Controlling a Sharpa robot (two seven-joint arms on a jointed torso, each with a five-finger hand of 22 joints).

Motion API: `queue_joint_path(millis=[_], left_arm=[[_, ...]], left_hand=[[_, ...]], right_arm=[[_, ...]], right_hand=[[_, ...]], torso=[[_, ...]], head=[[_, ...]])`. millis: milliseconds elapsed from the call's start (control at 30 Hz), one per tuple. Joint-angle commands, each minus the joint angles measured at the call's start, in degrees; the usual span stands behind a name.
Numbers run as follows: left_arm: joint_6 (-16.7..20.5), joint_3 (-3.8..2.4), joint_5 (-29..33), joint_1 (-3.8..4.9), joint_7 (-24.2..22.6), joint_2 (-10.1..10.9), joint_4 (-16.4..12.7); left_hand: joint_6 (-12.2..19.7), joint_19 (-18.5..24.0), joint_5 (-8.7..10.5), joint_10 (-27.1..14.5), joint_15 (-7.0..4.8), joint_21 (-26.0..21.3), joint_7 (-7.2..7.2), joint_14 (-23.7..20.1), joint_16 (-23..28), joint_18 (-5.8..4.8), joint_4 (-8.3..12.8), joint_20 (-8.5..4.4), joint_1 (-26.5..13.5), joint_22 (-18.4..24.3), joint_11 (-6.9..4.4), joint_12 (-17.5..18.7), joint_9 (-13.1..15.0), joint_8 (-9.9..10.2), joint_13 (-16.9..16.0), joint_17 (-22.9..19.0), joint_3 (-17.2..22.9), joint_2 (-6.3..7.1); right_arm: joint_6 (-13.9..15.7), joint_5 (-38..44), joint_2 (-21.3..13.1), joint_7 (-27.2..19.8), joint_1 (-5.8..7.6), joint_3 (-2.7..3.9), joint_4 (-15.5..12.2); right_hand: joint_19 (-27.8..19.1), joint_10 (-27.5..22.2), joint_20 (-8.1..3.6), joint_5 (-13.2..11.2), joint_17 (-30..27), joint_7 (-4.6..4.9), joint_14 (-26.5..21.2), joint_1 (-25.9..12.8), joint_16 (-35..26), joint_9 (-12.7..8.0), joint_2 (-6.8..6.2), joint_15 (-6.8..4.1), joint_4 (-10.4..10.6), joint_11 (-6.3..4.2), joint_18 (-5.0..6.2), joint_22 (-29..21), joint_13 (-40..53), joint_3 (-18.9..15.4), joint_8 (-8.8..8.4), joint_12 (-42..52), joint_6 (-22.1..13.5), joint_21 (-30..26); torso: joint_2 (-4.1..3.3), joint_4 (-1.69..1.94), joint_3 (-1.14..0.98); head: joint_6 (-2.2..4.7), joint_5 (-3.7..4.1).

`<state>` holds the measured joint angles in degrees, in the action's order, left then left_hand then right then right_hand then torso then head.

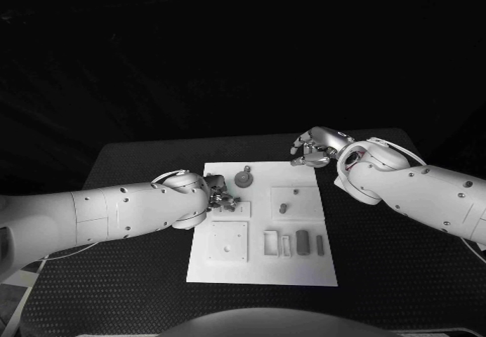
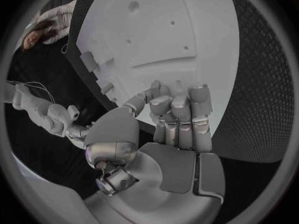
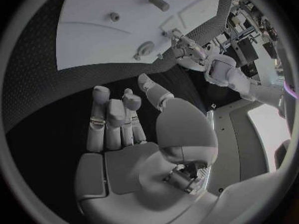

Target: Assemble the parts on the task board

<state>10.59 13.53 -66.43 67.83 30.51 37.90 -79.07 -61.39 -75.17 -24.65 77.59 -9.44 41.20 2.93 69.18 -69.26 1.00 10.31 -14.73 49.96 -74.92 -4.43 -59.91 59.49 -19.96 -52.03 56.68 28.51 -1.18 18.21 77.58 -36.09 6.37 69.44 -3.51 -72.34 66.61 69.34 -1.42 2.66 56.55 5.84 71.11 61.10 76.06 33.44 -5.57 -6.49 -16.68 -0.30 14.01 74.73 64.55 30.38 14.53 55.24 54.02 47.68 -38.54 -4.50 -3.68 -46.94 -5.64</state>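
The flat white rectangular task board lies on the black table between the two hands. The left silver hand hovers over the board's far-left part, fingers curled inward; I cannot tell whether it pinches anything. Just beyond its fingertips stands a small grey round part, and a grey peg sits to its side. The right silver hand hangs off the board's far corner, fingers loosely curled, holding nothing. These parts look light, rigid and smooth, likely slippery; pinch each by its sides
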Motion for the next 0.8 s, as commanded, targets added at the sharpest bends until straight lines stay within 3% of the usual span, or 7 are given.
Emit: queue_joint_path(millis=[33,200,433,800], left_arm=[[-1.5,0.14,1.4,-0.19,0.1,-0.3,-0.1],[-1.5,0.14,1.9,-0.19,0.0,-0.3,-0.1],[-1.7,0.14,1.9,-0.19,0.1,-0.3,0.1],[-1.8,0.14,1.9,-0.19,-0.1,-0.4,0.1]], left_hand=[[-9.9,-1.2,-0.37,-2.9,-1.05,0.3,-4.44,-0.8,-0.3,2.35,4.0,-0.75,0.6,-1.2,-3.23,-0.3,0.1,-0.3,0.1,-0.1,3.8,-1.02],[-10.0,-1.2,0.18,-2.9,-1.0,0.3,-4.45,-0.8,-0.3,2.34,3.7,-0.73,-0.1,-1.1,-3.23,-0.3,0.1,-0.3,0.2,-0.2,3.5,-0.25],[-10.0,-1.2,1.2,-3.0,-1.06,0.1,-4.44,-0.9,-0.4,2.45,1.5,-0.8,-2.4,-1.0,-3.21,-0.3,0.1,-0.1,0.4,-0.6,2.0,2.86],[-10.0,-1.0,1.43,-3.1,-1.16,0.0,-4.49,-1.0,-0.5,2.58,1.0,-0.86,-4.3,-1.0,-3.28,-0.3,0.2,0.0,0.6,-0.7,-0.7,4.18]], right_arm=[[-0.5,-0.1,0.0,-0.4,0.02,0.04,-0.1],[-0.5,-0.1,0.0,-0.4,0.02,0.04,-0.1],[-0.5,-0.1,-0.1,-0.4,0.02,0.04,-0.1],[-0.6,-0.1,-0.1,-0.3,0.02,0.04,-0.2]], right_hand=[[0.3,-0.4,-0.08,0.1,0.1,0.57,-0.1,-0.2,-0.4,0.1,0.26,0.24,0.1,0.21,0.99,0.1,-0.1,0.2,-0.24,-0.3,0.3,-0.3],[0.2,-0.4,-0.08,0.1,0.1,0.57,-0.1,-0.2,-0.4,0.1,0.27,0.24,0.1,0.21,0.99,0.1,-0.1,0.2,-0.24,-0.3,0.3,-0.4],[0.2,-0.4,-0.08,0.1,0.1,0.57,-0.1,-0.2,-0.4,0.1,0.25,0.24,0.1,0.21,0.99,0.1,-0.1,0.2,-0.24,-0.3,0.3,-0.4],[0.2,-0.4,-0.07,0.1,0.1,0.56,-0.1,-0.2,-0.4,0.1,0.25,0.24,0.1,0.2,0.99,0.1,-0.1,0.2,-0.22,-0.3,0.4,-0.4]], torso=[[-0.01,-0.02,-0.01],[-0.01,-0.06,0.0],[0.02,0.01,0.01],[-0.01,0.0,0.05]], head=[[-0.04,-0.06],[-0.03,-0.07],[-0.14,0.03],[-0.26,0.08]])
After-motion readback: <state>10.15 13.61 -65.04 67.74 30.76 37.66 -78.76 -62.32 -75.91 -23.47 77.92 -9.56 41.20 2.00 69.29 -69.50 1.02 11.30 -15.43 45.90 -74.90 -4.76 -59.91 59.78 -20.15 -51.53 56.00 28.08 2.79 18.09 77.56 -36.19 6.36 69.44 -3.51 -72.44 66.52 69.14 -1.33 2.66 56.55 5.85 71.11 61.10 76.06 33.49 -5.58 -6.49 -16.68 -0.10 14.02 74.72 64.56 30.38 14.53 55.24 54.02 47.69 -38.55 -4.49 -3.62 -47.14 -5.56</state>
